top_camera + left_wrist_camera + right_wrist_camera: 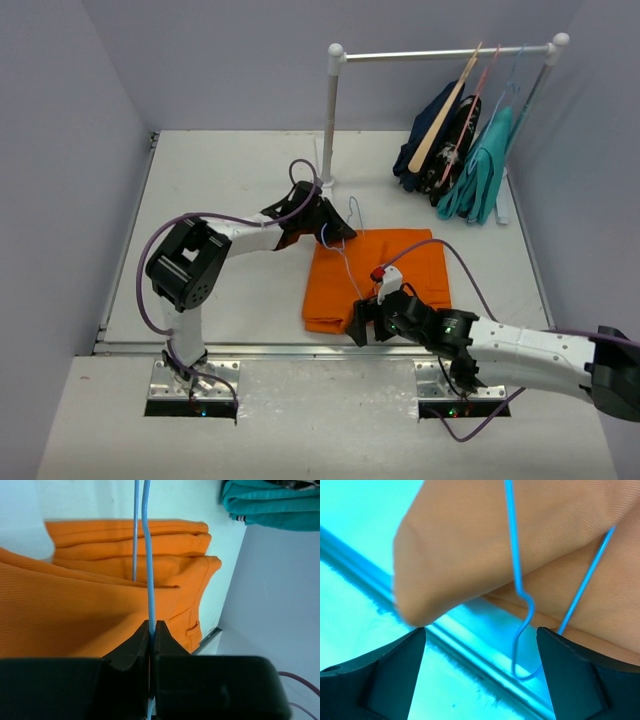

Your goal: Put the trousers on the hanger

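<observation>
The orange trousers [385, 275] lie folded on the table, right of centre. The thin pale blue wire hanger [346, 262] lies across their left part, its hook towards the rack. My left gripper [334, 233] is shut on the hanger's wire near the hook end; in the left wrist view the jaws pinch the wire [147, 555] above the trousers [75, 605]. My right gripper [364, 322] is open at the middle of the trousers' near edge. In the right wrist view a bent corner of the hanger [525, 625] sits between the open fingers [385, 670], over the trousers' edge [470, 545].
A white clothes rack [333, 110] stands at the back with a navy garment [430, 140] on a tan wooden hanger, a pink wire hanger and a teal garment [485, 165]. The teal garment also shows in the left wrist view [270, 505]. The table's metal front rail [250, 347] runs just below the right gripper.
</observation>
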Available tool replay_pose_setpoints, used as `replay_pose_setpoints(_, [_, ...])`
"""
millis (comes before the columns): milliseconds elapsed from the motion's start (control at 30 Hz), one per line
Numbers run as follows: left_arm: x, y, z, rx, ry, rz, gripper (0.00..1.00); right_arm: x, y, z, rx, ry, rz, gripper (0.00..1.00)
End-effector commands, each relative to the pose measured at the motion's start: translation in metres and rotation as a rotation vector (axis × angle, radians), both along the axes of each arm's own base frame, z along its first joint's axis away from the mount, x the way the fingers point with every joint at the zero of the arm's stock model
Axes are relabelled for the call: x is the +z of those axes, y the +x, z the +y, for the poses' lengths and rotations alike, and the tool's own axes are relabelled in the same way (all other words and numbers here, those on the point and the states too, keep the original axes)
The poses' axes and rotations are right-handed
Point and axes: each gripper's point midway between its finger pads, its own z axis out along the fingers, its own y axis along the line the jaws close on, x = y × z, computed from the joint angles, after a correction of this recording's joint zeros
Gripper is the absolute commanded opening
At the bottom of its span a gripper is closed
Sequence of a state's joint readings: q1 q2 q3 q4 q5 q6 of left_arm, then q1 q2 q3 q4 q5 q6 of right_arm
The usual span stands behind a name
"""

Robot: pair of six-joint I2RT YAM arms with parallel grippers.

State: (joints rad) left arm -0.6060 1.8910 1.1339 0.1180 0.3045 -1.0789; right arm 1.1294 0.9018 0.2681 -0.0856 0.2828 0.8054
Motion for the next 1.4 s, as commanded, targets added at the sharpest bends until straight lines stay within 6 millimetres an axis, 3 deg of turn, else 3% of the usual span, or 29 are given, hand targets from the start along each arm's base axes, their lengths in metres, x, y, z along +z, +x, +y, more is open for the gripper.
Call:
replay_pose_setpoints(0, [0.013,0.0,0.012,-0.057,0.029,-0.074,0.0,0.029,-0.025,0.001,0.117,0.062,0.113,0.91])
replay_pose_setpoints(133, [0.013,-0.004,0.009,-0.081,0.008,-0.071,0.0,0.03,-0.014,-0.016,0.04,0.041,0.112,0.91])
replay_pose_setpoints(300, [0.019,-0.008,0.003,-0.147,0.002,-0.081,0.0,0.032,0.023,-0.032,-0.19,0.097,0.167,0.9])
replay_pose_setpoints(533, [0.016,-0.017,0.009,-0.183,0.043,-0.097,0.0,0.039,0.06,-0.02,-0.262,0.248,0.186,0.8])
replay_pose_setpoints(633, [0.015,-0.021,0.005,-0.213,0.041,-0.104,0.0,0.036,0.07,-0.011,-0.278,0.271,0.214,0.71])
replay_pose_setpoints(800, [0.015,-0.026,0.001,-0.245,0.044,-0.116,0.0,0.034,0.08,-0.003,-0.299,0.303,0.226,0.63])
replay_pose_setpoints(1067, [0.016,-0.03,0.003,-0.271,0.053,-0.126,0.0,0.012,0.08,0.014,-0.28,0.351,0.305,0.58])
replay_pose_setpoints(1200, [0.019,-0.03,0.004,-0.273,0.06,-0.139,0.0,0.007,0.071,0.023,-0.242,0.397,0.355,0.38])
replay_pose_setpoints(1267, [0.023,-0.028,0.003,-0.281,0.063,-0.157,0.0,0.007,0.068,0.024,-0.233,0.41,0.361,0.03])
replay_pose_setpoints(1367, [0.015,-0.034,0.011,-0.318,0.128,-0.141,0.0,0.016,0.071,0.02,-0.226,0.372,0.326,0.0])
